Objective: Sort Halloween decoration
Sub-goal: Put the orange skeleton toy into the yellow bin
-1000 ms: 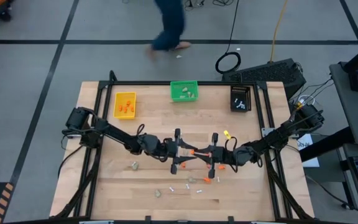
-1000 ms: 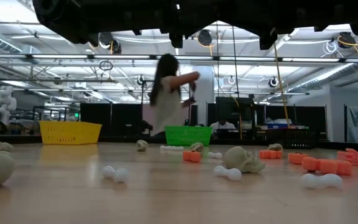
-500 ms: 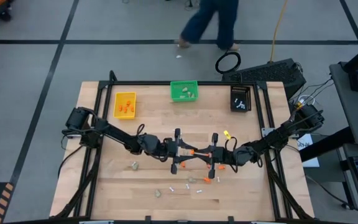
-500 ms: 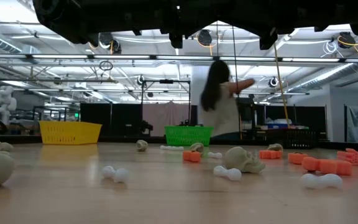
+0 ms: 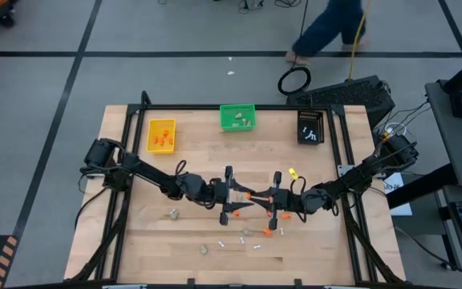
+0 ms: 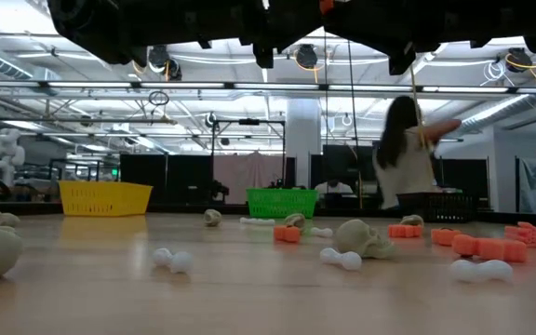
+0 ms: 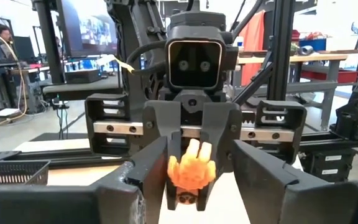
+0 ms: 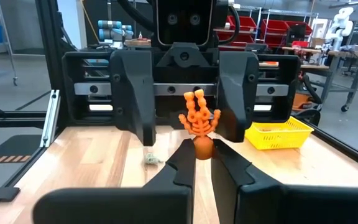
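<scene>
Handing off mid-table: my right gripper (image 8: 202, 163) pinches the orange hand (image 8: 199, 115) by its base, fingers up between my left gripper's (image 5: 237, 198) spread jaws. I want the left centred and closed around it before the right lets go, then yellow bin (image 5: 160, 135).

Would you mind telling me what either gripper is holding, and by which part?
The right gripper pinches an orange skeleton hand by its wrist end; its fingers point up between the open left gripper, which holds nothing.

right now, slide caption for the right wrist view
Right gripper pinches an orange skeleton hand between the left gripper's open fingers.
</scene>
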Controlling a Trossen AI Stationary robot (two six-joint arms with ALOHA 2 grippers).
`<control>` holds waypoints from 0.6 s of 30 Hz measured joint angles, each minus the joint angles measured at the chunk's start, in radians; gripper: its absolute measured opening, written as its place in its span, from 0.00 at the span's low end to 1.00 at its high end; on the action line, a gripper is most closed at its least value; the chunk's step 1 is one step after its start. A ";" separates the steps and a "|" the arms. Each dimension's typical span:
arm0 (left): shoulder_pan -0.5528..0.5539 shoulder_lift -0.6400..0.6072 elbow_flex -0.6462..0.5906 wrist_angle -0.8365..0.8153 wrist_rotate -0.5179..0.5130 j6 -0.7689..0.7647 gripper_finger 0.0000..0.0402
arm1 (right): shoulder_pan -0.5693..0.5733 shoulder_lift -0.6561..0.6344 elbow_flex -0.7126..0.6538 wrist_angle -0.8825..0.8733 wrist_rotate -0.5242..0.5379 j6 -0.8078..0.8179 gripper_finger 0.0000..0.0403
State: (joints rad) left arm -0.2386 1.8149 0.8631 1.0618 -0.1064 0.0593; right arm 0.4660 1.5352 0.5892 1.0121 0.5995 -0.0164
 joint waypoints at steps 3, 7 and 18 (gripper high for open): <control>0.000 0.000 0.000 0.006 0.008 0.003 0.40 | 0.000 0.000 0.000 0.000 0.000 -0.001 0.03; 0.001 0.000 0.000 0.010 0.009 0.004 0.29 | 0.000 0.000 0.000 0.000 -0.003 -0.003 0.03; 0.001 0.000 0.000 0.009 0.020 0.009 0.09 | 0.001 0.001 0.000 -0.003 -0.008 0.005 0.05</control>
State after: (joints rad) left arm -0.2375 1.8149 0.8631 1.0710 -0.0860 0.0685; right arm 0.4667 1.5360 0.5894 1.0087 0.5919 -0.0110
